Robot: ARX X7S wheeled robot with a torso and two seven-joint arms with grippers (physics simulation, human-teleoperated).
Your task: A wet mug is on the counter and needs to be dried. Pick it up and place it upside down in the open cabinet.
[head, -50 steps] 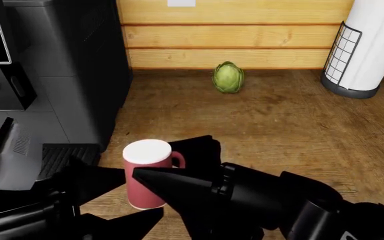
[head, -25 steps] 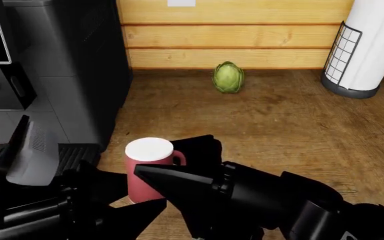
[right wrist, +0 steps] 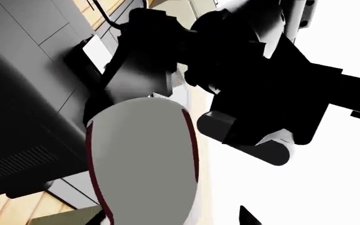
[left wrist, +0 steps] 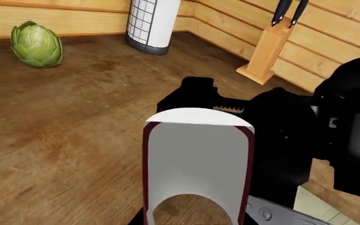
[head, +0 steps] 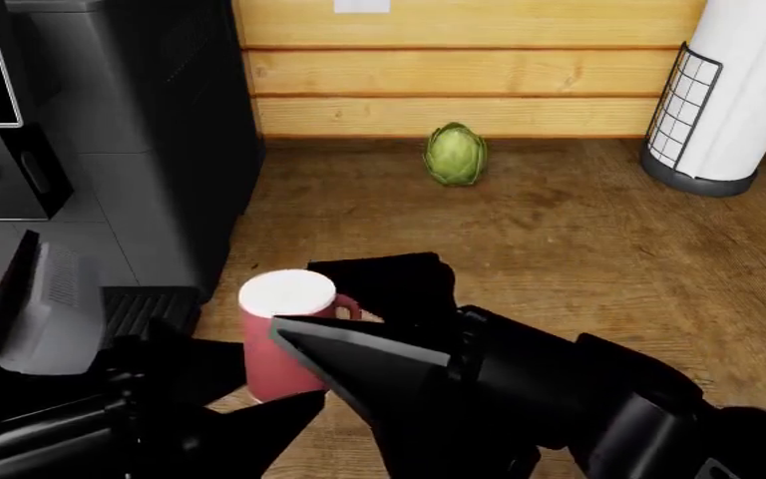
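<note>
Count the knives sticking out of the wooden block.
2: both black knife handles stand side by side in the knife block by the wall, seen in the left wrist view. Others may lie beyond the frame.

Black arms hide the mug's (head: 270, 344) lower body (grip unclear).

Both black, angular arms reach in low at the near edge, converging. The right gripper (head: 356, 319) has its dark pointed fingers spread, one far and one near. The left gripper (head: 230, 394), near left, also shows spread pointed fingers.
</note>
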